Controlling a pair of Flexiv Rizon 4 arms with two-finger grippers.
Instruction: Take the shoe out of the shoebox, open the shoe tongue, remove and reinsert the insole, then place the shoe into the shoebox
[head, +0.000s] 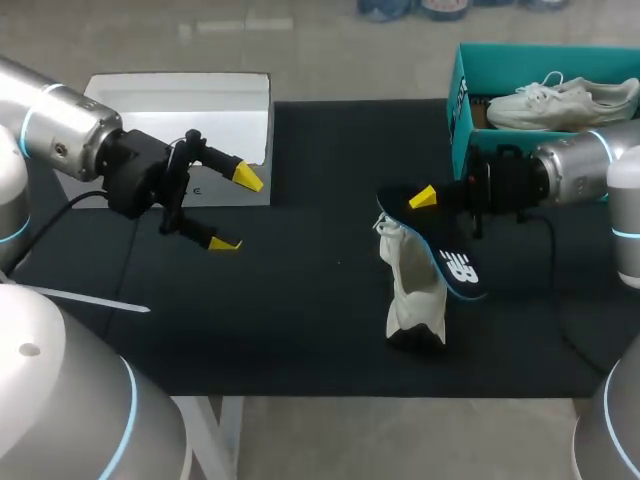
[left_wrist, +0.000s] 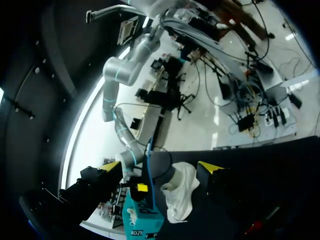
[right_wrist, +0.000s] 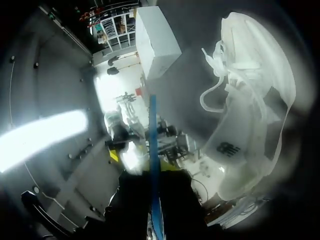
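Right of centre on the black-topped table, a white lace-up shoe stands on end, laces hanging loose at its upper part. Right arm comes in from the right side; right tool is clamped on a dark blue insole with a white logo, held slanting over the top of the shoe. One yellow tip shows above the insole, the other is hidden beneath it. Cannot tell whether the insole touches the shoe. Right wrist view: insole seen edge-on as a thin blue line running out from the right tool, shoe close beside it with its opening and laces toward the camera. Left tool hangs over the left part of the table, fingers wide apart, nothing between them, well apart from the shoe. Left wrist view: left tool points toward the shoe, which is ahead of it. Far right: teal cardboard shoebox, a second white shoe lying inside. Far left: white cardboard lid at the table's edge.
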